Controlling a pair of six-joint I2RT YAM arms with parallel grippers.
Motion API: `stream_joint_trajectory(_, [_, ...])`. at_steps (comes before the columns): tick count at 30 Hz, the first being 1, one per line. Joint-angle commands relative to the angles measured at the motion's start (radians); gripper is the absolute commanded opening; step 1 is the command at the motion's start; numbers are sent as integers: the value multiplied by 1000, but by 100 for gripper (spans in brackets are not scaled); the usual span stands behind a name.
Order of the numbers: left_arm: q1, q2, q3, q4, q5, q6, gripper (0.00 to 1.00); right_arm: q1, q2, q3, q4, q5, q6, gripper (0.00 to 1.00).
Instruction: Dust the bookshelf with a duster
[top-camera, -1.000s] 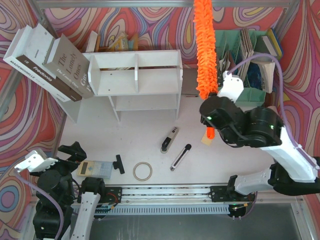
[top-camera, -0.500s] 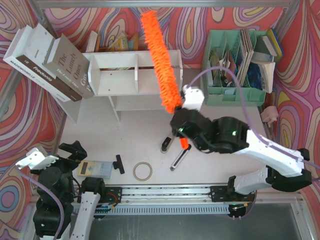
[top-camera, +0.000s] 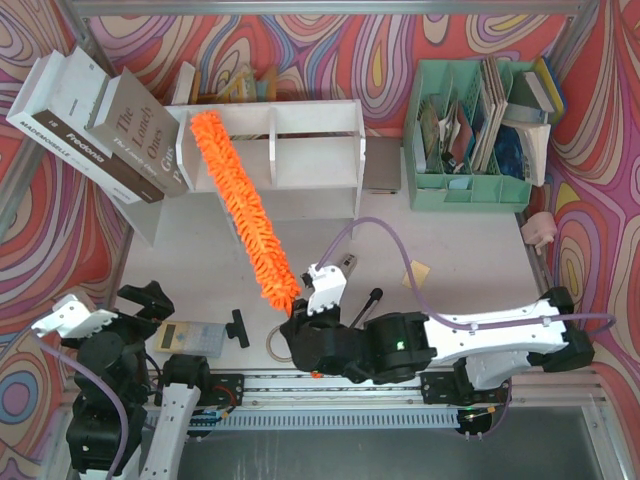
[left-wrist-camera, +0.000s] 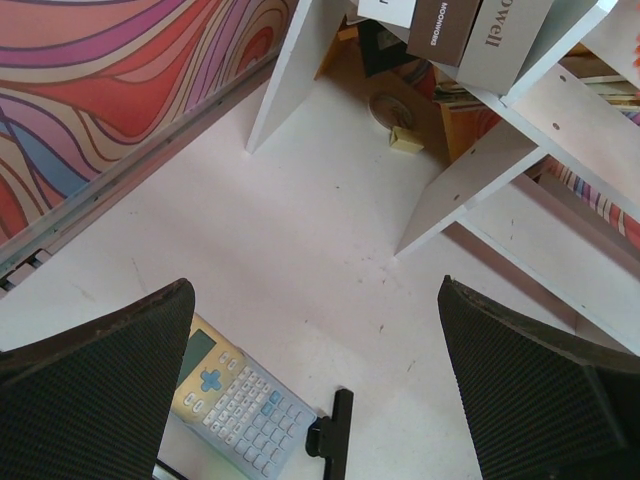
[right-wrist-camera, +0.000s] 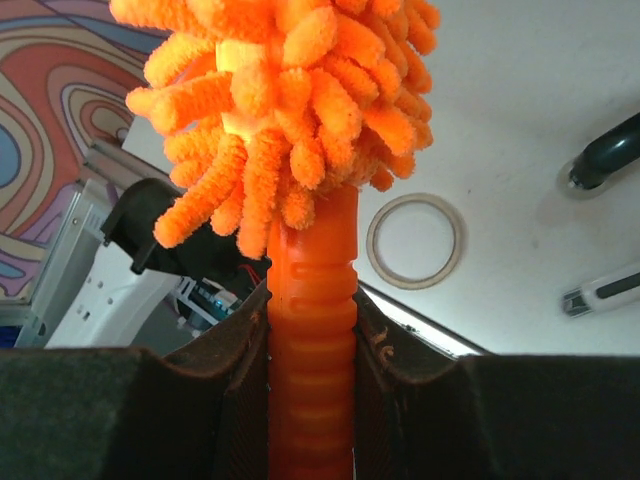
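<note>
The duster (top-camera: 240, 215), handle clamped in the right fingers (right-wrist-camera: 235, 380) at lower centre, slants up-left across the bookshelf (top-camera: 310, 140), apparently to sweep it; the left fingers (left-wrist-camera: 100, 390) stand wide, idle.

The duster (top-camera: 240, 215) slants from the top left of the shelf (top-camera: 300, 165) down to the right hand (right-wrist-camera: 312, 340) at the near middle, splitting the table (top-camera: 480, 265) in front of the shelf. Left of it lies a bare strip, bounded on the far side by the shelf leg and leaning books (top-camera: 95, 120). On the near side are a calculator (top-camera: 190, 338), a black tool (top-camera: 238, 328) and the left hand (top-camera: 140, 308). Right of the duster, two knives lie mid-table. Beyond them the table runs open up to the organiser (top-camera: 465, 130), carrying a flat note (top-camera: 417, 272). The right arm (top-camera: 470, 335) bars the near right edge. A ring (top-camera: 280, 345) lies partly under the right hand.
</note>
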Motion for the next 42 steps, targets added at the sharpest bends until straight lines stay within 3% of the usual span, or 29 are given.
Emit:
stream_joint_trajectory(1, [5,23,-4,-7,0,-4,98,5,10,-72,260,41,87,0])
stream_joint_trajectory(13, [5,17,-4,-12,-14,-8,98,5,140,-104,437,-16,81,0])
stream_joint_trajectory(22, [-3,43,-2,-13,-15,-6,98,4,218,-45,531,-68,-23,0])
stream_joint_trajectory(28, [-3,45,-2,-15,-19,-7,98,-1,219,-65,517,-50,4,0])
stream_joint_trajectory(35, [-3,48,-2,-12,-16,-7,98,-66,239,-93,430,-153,127,0])
stream_joint_trajectory(42, [-3,50,-3,-13,-18,-7,98,-67,220,-90,437,-120,110,0])
